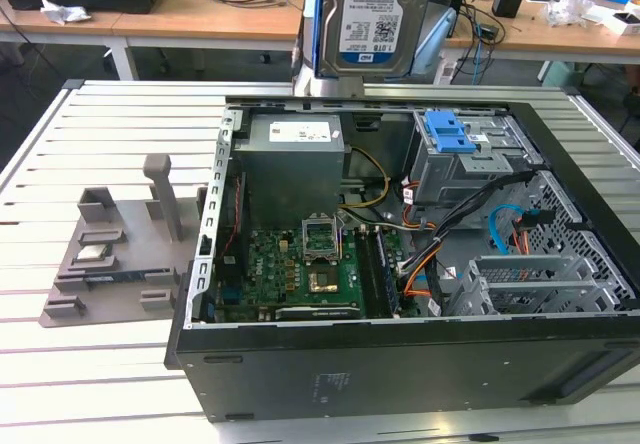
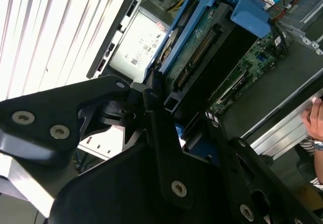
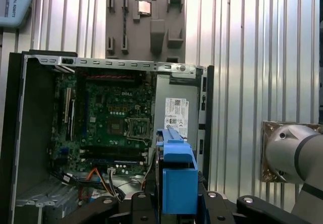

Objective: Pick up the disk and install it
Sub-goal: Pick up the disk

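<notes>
The disk (image 1: 375,12) hangs upright in the air above the back of the open computer case (image 1: 400,364), its white-and-blue label facing the exterior camera. In the second wrist view my gripper (image 2: 174,108) is shut on the near end of the disk (image 2: 202,42), with black fingers (image 2: 151,95) on either side of its blue bracket. The first wrist view looks down past the disk's blue bracket (image 3: 176,176) onto the motherboard (image 3: 113,118) inside the case. The grey drive cage with a blue latch (image 1: 450,134) sits at the case's far corner on the exterior view's right.
A grey fixture tray (image 1: 110,254) holding a small square chip (image 1: 92,255) lies on the slatted table beside the case, on the exterior view's left. The power supply (image 1: 295,159), orange and blue cables (image 1: 505,229) and card slots fill the case. A person's hand (image 2: 315,120) is near the case's edge.
</notes>
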You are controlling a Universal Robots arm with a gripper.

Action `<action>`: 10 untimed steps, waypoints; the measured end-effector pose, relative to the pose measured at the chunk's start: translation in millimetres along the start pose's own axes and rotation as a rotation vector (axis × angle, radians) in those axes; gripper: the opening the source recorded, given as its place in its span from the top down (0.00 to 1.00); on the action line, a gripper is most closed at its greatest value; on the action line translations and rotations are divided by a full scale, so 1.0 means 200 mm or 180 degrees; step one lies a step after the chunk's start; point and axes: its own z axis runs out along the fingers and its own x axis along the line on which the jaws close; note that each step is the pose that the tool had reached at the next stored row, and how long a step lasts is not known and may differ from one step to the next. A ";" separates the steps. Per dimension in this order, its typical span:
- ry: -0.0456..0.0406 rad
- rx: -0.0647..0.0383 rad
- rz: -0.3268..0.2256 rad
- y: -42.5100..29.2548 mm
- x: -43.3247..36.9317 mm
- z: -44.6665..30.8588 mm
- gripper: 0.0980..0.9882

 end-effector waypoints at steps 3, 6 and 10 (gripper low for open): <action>0.0001 -0.0001 0.0000 -0.002 0.006 0.027 0.70; 0.0001 0.0000 0.0000 -0.002 0.011 0.040 0.70; 0.0001 0.0000 0.0000 -0.003 0.019 0.068 0.70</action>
